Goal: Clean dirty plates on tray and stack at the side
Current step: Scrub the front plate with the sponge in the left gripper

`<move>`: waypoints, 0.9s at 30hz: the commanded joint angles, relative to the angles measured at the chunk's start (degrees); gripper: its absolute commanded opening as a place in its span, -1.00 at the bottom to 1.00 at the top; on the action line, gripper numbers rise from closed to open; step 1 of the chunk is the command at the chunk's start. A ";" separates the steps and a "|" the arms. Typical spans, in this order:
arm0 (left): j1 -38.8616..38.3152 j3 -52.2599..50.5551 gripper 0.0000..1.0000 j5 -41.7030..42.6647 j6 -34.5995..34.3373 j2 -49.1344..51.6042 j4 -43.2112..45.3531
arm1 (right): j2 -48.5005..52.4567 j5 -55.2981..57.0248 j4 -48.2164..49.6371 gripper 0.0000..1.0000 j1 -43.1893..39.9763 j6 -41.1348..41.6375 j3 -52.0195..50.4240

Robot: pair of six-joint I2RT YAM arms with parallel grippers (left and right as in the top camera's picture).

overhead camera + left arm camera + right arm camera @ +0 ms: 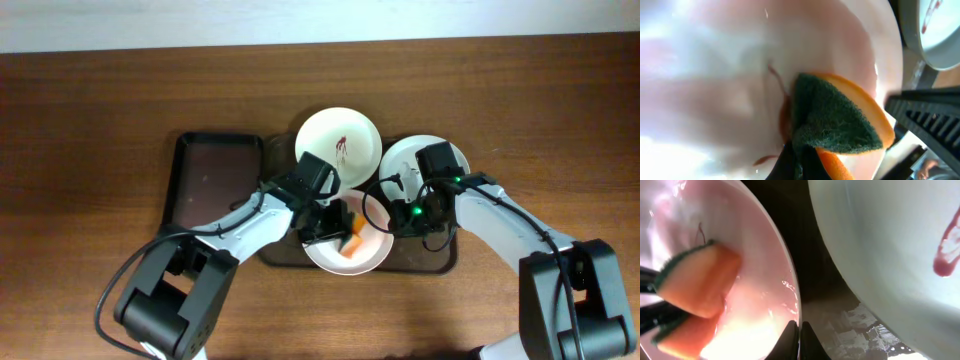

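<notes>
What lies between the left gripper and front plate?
A green-and-orange sponge, held by the left gripper against the front plate, shown in left wrist view.

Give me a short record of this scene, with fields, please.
left end effector: shut on sponge, pressing it on the front plate
right end effector: pinching the front plate rim
front plate: faint red streaks beside sponge
top plate: red smear, untouched
right plate: partly hidden
tray: holds all three plates
small tray: left of tray
</notes>
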 commanded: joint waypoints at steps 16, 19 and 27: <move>12.28 0.68 -1.00 -24.33 20.55 -22.27 -15.76 | 0.72 1.18 -0.90 -0.43 0.39 0.22 0.70; 17.22 0.66 -1.00 -30.36 23.54 -22.18 -17.09 | 0.72 1.18 -2.27 -0.43 0.39 0.22 0.70; 23.19 0.44 -1.00 -32.33 31.74 -13.49 -14.25 | 0.72 1.16 -3.56 -0.44 0.39 0.22 0.70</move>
